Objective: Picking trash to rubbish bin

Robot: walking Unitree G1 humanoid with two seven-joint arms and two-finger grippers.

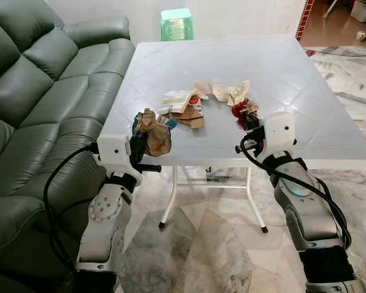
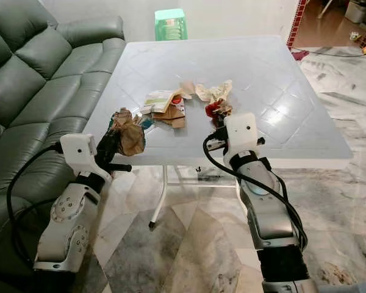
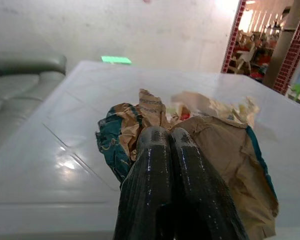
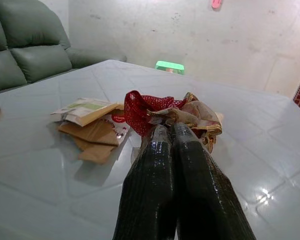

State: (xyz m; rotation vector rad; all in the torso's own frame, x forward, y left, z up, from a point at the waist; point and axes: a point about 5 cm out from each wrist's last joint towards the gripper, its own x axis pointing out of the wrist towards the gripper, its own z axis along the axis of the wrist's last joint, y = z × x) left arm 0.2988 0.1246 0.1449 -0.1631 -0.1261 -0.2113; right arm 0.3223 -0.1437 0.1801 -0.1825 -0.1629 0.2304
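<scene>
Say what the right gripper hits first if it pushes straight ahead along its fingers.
The red wrapper it already pinches sits at the right gripper's tips; beyond that, crumpled cream paper on the table, though depth is unclear.

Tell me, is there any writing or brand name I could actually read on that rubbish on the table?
None can be read.
Brown paper wad in the left gripper: faint print lines, too blurred.
Green and white packet: print too small.
Red wrapper in the right gripper: no writing legible.
Green stool: label too small.
</scene>
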